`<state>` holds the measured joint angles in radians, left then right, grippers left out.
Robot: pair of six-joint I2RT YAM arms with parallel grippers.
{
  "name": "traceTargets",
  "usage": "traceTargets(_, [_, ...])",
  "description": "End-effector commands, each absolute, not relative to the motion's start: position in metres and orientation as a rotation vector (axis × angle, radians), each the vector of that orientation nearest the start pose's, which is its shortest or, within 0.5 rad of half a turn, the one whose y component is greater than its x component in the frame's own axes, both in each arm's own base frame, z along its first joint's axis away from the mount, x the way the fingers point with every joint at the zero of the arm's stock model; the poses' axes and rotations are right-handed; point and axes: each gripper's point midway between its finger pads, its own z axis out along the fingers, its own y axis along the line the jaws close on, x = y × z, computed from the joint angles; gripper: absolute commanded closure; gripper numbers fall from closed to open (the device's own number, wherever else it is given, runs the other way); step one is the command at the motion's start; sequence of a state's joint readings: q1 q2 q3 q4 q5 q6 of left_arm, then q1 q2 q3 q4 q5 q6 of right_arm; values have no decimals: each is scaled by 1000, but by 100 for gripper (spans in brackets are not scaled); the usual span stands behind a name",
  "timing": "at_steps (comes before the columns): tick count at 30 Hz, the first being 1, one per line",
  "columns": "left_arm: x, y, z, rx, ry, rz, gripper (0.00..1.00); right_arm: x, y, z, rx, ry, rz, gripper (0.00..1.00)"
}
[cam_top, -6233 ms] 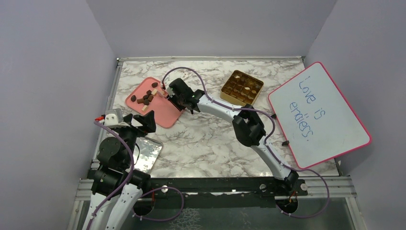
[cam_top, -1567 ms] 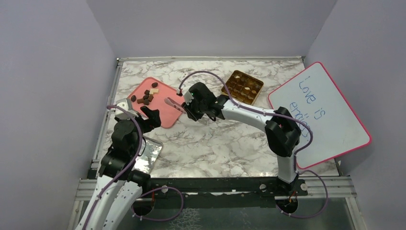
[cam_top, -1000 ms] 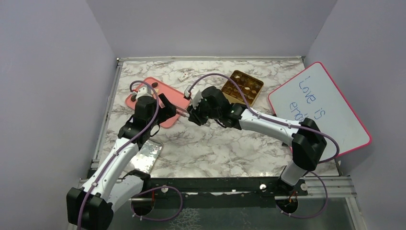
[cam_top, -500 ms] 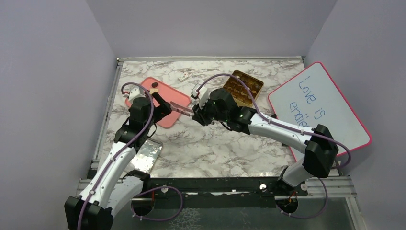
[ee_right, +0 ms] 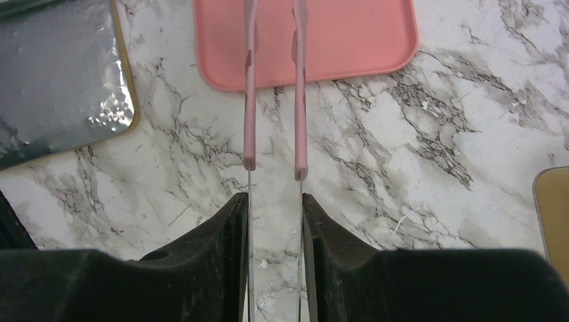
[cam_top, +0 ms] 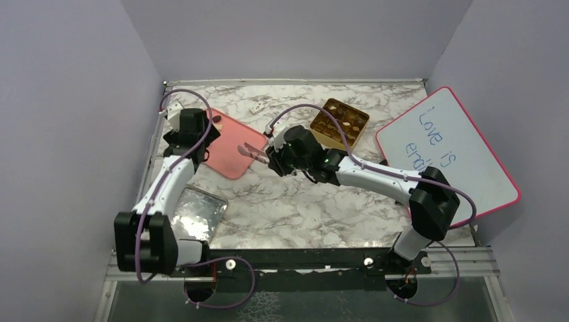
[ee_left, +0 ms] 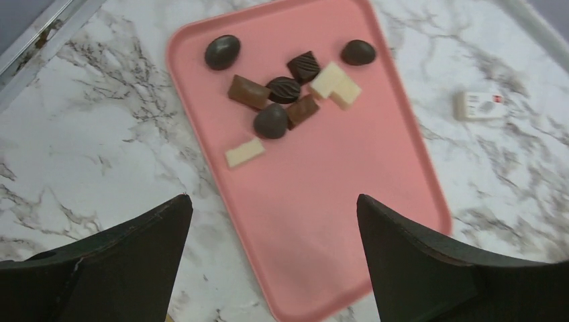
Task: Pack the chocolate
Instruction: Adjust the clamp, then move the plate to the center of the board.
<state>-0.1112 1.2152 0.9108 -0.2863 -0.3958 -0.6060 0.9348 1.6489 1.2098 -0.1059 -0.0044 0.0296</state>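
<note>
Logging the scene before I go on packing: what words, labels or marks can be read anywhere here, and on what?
"Love is": blue handwriting, first line on the whiteboard.
"end...": second line on the same board; the rest is hidden behind the right arm.
Small white block on the table beside the pink tray: a printed mark with a red spot, too small to read.
Nothing else shows text.

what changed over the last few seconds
The left arm unfolded and reached out over the pink tray; the left gripper is now wide open. The right gripper, shut on the pink tweezers, pulled back from the chocolate toward the tray's edge. Chocolate, gold box and whiteboard stayed put.
</note>
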Motion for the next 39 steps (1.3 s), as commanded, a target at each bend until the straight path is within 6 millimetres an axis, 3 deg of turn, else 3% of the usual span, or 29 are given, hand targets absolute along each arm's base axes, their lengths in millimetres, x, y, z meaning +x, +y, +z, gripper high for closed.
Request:
traceTargets(1, [391, 20, 156, -855, 2034, -9, 14, 298, 398, 166, -901, 1941, 546, 64])
traceTargets(3, [402, 14, 148, -839, 2064, -36, 35, 302, 394, 157, -882, 1978, 502, 64])
traceTargets(8, [418, -29, 126, -576, 2222, -235, 42, 316, 362, 144, -754, 2074, 361, 64])
traceTargets(11, [417, -53, 118, -450, 2255, -359, 46, 324, 338, 152, -662, 2088, 349, 64])
traceTargets(17, [408, -101, 95, -294, 2326, -504, 49, 329, 292, 175, -543, 2078, 328, 64])
traceTargets(23, [399, -141, 72, -165, 2374, -577, 48, 322, 266, 204, -485, 2018, 350, 64])
traceTargets(29, [385, -158, 41, -138, 2432, -613, 44, 314, 254, 216, -465, 1986, 356, 64])
traceTargets(35, [377, -167, 28, -137, 2452, -624, 44, 307, 247, 221, -455, 1971, 372, 64])
traceTargets(39, [365, -183, 27, -120, 2448, -685, 45, 303, 245, 229, -448, 1953, 393, 64])
